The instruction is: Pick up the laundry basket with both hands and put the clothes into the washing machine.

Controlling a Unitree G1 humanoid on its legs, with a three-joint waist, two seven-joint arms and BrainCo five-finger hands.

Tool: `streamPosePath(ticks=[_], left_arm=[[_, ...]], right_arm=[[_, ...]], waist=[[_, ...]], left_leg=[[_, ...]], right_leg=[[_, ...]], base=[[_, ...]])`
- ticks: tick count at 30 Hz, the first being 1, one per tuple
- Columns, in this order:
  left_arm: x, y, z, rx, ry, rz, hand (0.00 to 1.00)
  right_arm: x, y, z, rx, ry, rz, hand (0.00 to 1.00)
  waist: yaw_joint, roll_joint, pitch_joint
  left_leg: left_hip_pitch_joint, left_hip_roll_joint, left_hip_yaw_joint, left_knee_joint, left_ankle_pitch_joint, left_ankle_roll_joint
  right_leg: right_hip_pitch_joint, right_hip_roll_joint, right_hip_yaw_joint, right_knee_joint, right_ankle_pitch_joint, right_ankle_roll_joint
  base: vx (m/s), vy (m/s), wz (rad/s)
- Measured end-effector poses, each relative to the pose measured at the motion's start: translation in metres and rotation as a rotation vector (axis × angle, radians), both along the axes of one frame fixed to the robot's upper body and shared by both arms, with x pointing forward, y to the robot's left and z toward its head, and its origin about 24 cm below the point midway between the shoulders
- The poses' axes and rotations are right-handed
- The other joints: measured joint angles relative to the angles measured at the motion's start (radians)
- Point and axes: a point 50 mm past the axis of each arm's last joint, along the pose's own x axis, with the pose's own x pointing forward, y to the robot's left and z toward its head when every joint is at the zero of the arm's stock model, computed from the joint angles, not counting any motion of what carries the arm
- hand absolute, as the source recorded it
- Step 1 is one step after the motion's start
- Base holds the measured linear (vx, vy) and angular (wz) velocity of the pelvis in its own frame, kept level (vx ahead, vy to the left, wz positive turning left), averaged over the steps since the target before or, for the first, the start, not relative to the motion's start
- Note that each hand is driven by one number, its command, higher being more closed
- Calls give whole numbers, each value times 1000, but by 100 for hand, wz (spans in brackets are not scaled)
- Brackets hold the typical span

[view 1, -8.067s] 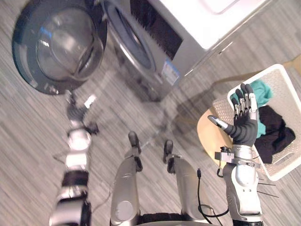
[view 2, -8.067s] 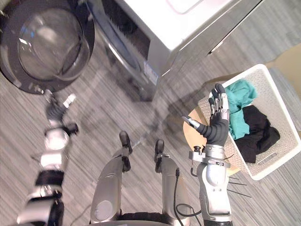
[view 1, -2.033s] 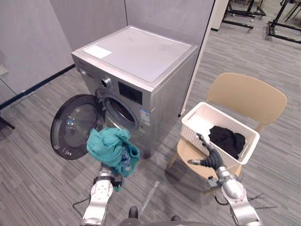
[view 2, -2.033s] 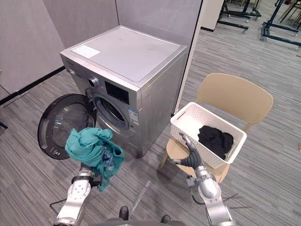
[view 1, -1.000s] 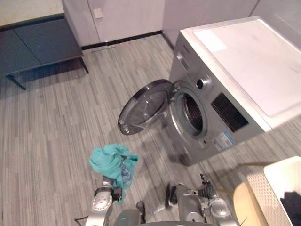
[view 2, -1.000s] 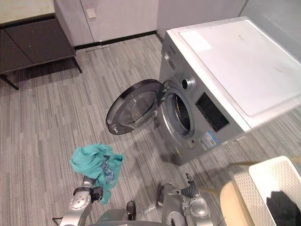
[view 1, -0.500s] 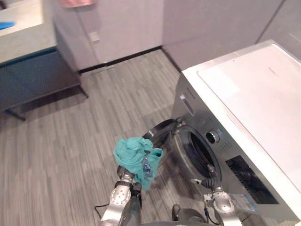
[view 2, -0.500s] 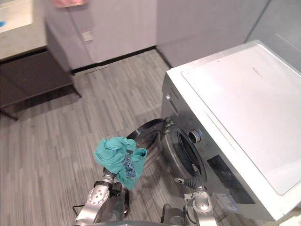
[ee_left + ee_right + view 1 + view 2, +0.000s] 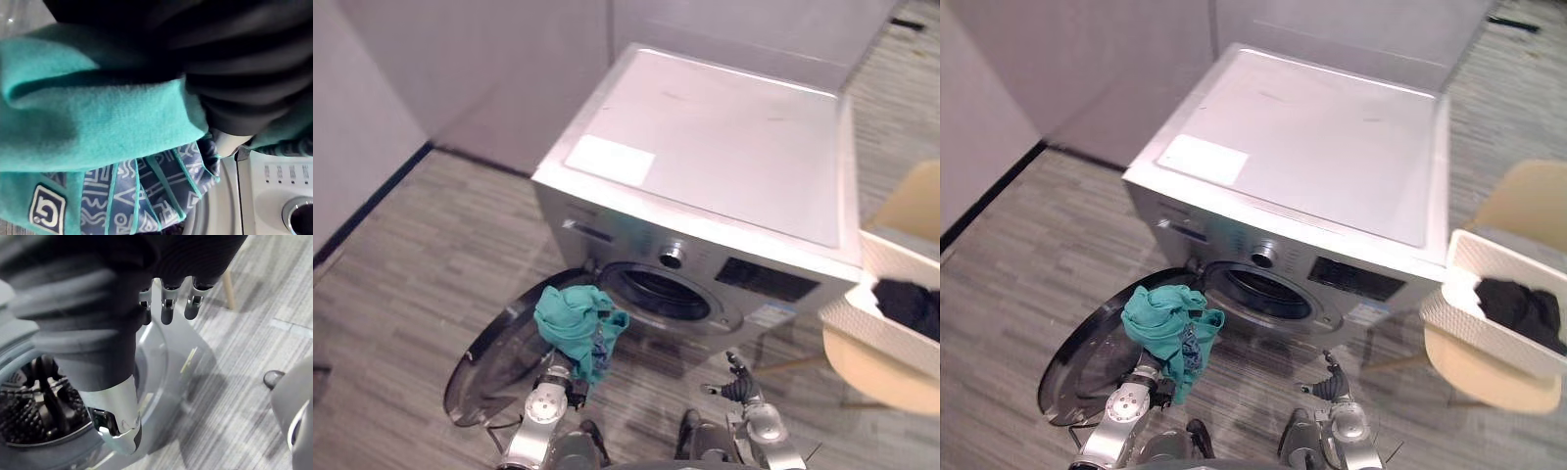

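A silver front-loading washing machine (image 9: 724,157) is faced head-on, its round glass door (image 9: 494,367) swung fully open to the robot's left and the drum opening (image 9: 658,292) left clear. To the right a tan chair (image 9: 876,377) is seen, and on its seat the white laundry basket (image 9: 857,318) is set, well apart from both hands. A black garment (image 9: 909,302) lies inside the basket.

A teal garment (image 9: 573,323) is held bunched in the left robot hand (image 9: 556,377), raised in front of the open door and just beside the drum opening, but not inside it. In the left wrist view the cloth is seen gathered tight round that hand. The right robot hand (image 9: 736,387) is held low before the machine, its fingers (image 9: 167,308) relaxed and spread, with nothing in it.

The step in hand is judged to be the loading of the teal garment. For the next move, the left robot hand would have to be carried to the right and forward until the cloth is past the drum's rim, and only then released; loose folds could snag on the door or the rim. The black garment has yet to be fetched.
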Motion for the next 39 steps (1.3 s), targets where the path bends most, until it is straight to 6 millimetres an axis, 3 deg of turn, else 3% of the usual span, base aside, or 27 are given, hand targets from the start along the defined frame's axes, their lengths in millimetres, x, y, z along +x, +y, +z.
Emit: streamPosePath(ticks=[3,5,6,7,8,10,12,13,15,17,21,27,29,30,32,33,35,36,39], left_arm=[[-1,1,0,-17,0,31,100],[-2,2,-1,-36,3,56,100],[-2,1,-1,-54,6,73,100],[-2,1,-2,-60,8,83,100],[-3,3,-3,-66,15,103,100],[-2,7,-1,-57,8,131,100],[2,10,1,-50,-7,140,100],[10,14,8,-39,-42,158,100],[29,20,23,-40,-111,184,100],[51,23,43,-36,-197,215,100],[69,17,65,-56,-293,259,100],[106,-7,129,-134,-526,249,100],[118,-13,158,-144,-625,235,100],[121,-15,165,-143,-644,230,100],[132,-17,197,-114,-748,240,100],[134,-15,205,-99,-775,242,100],[139,-2,250,-16,-936,273,100],[139,3,260,1,-968,284,100],[140,22,318,114,-1147,346,100]], right_arm=[[-3,-3,-1,-19,11,7,0],[-3,-6,-1,-29,13,1,0],[-2,-11,0,-48,9,-9,0],[-2,-14,0,-52,10,-12,0],[-3,-17,0,-57,12,-23,0],[1,-24,3,-67,-6,-64,0],[1,-32,3,-94,-7,-89,0],[9,-35,7,-107,-22,-92,0],[19,-31,11,-107,-54,-99,0],[38,-28,21,-103,-114,-119,0],[62,-23,45,-61,-246,-182,0],[100,-5,103,76,-539,-284,0],[113,-5,139,107,-704,-293,0],[116,-5,146,114,-734,-296,0],[118,-6,169,127,-852,-311,0],[118,-7,173,128,-870,-315,0],[116,-7,185,146,-929,-331,0],[114,-7,187,149,-942,-333,0],[106,-5,198,170,-1019,-333,0]], waist=[[1,27,-7],[2,31,4],[4,43,29],[4,49,37],[8,41,53],[15,41,59],[14,51,68],[15,52,102],[8,6,175],[6,-13,235],[11,2,283],[31,-1,349],[30,-2,358],[30,-2,364],[27,-3,366],[28,-4,367],[17,-7,368],[12,-8,369],[-4,-17,373]], left_leg=[[16,28,6,-3,8,-16],[-38,84,-14,149,8,-17],[-75,125,-72,284,20,-34],[-88,135,-102,332,29,-45],[-140,136,-185,420,28,-53],[-172,56,-318,329,-25,-51],[-180,14,-377,214,-9,-61],[-180,9,-376,196,-58,-48],[-236,-2,-347,259,-68,-33],[-361,2,-330,353,-83,-20],[-529,47,-312,535,-170,3],[-886,113,-352,878,-279,11],[-1043,133,-367,998,-303,15],[-1065,138,-368,1020,-308,16],[-1168,156,-382,1118,-331,15],[-1185,163,-386,1138,-336,13],[-1258,179,-406,1212,-352,9],[-1270,179,-409,1223,-352,9],[-1318,191,-422,1264,-355,2]], right_leg=[[14,64,45,-75,18,12],[14,84,67,-76,6,-2],[38,102,89,-75,3,-8],[47,109,102,-75,2,-11],[53,117,129,-70,0,-16],[15,117,192,-47,-6,-24],[-36,129,233,0,-14,-9],[-92,132,264,83,-41,10],[-175,109,292,164,-50,10],[-301,100,321,231,-50,11],[-483,106,359,377,-80,20],[-850,115,390,709,-169,10],[-1013,119,405,826,-187,5],[-1038,120,413,848,-190,4],[-1149,134,428,944,-206,5],[-1167,139,432,962,-208,3],[-1245,151,439,1031,-216,-1],[-1257,151,440,1043,-218,-1],[-1306,152,437,1083,-224,-2]], base=[[41,-100,-51],[35,-152,-51],[44,-90,-43],[60,-64,-58],[55,-21,-70],[45,34,-88],[40,131,-74],[28,142,-61],[-40,73,-35],[-146,91,-29],[-150,71,-37],[-162,-14,-15],[-129,-64,-15],[-97,-56,-14],[-91,-73,-16],[-91,-75,-20],[-96,-65,-16],[-93,-65,-5],[-77,-46,-3]])
